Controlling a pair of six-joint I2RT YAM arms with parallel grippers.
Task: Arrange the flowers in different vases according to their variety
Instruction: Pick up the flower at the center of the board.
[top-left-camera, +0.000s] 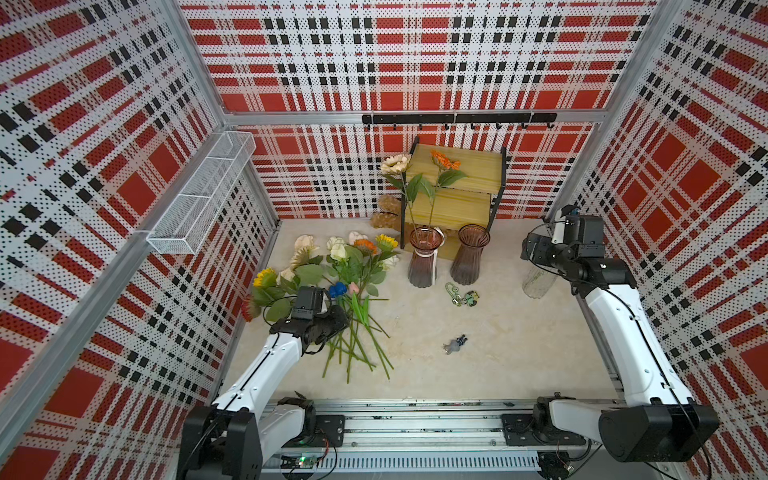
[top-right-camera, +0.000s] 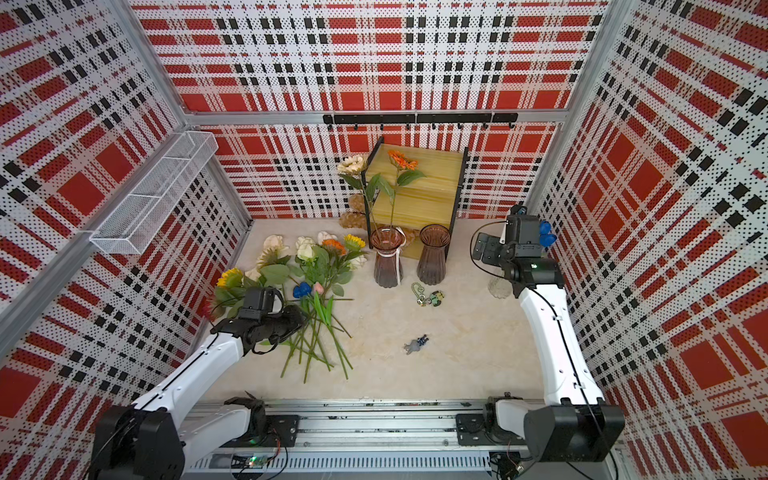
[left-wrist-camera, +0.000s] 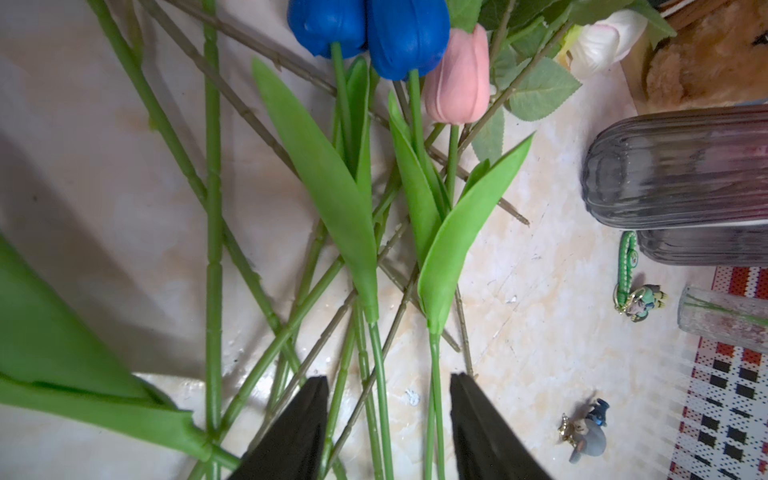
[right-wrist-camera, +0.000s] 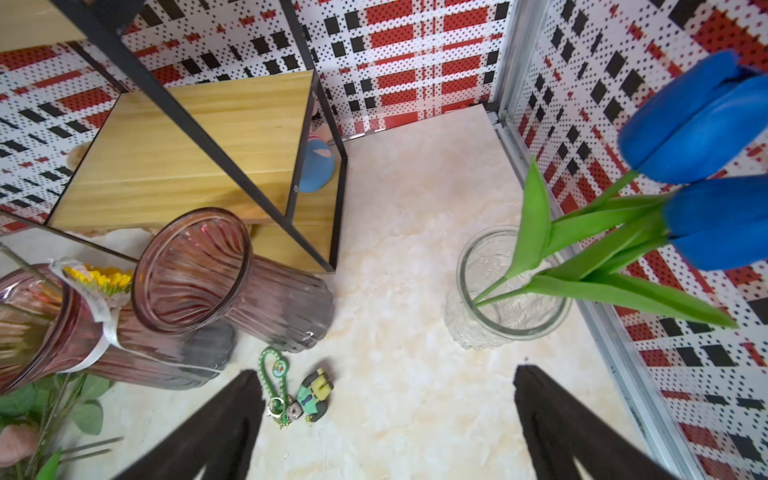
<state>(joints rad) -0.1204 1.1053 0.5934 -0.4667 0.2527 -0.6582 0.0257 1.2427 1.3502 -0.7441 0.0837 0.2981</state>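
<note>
the left arm stretches forward from its base at the near left, its wrist bent over so that the left gripper points down and sits low, its two black jaws partly apart. the right arm rises steeply along the right side with its wrist turned inward. the right gripper hangs raised and tilted downward, its jaws spread wide.

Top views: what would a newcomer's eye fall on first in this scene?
The loose heap of flowers lying on the left side draws the eye first, with the left end effector open over its tangled stems. Next comes the pinkish vase before the wooden shelf, holding a cream sunflower and an orange sunflower upright. By the right wall, two blue tulips stand in a clear glass vase.
</note>
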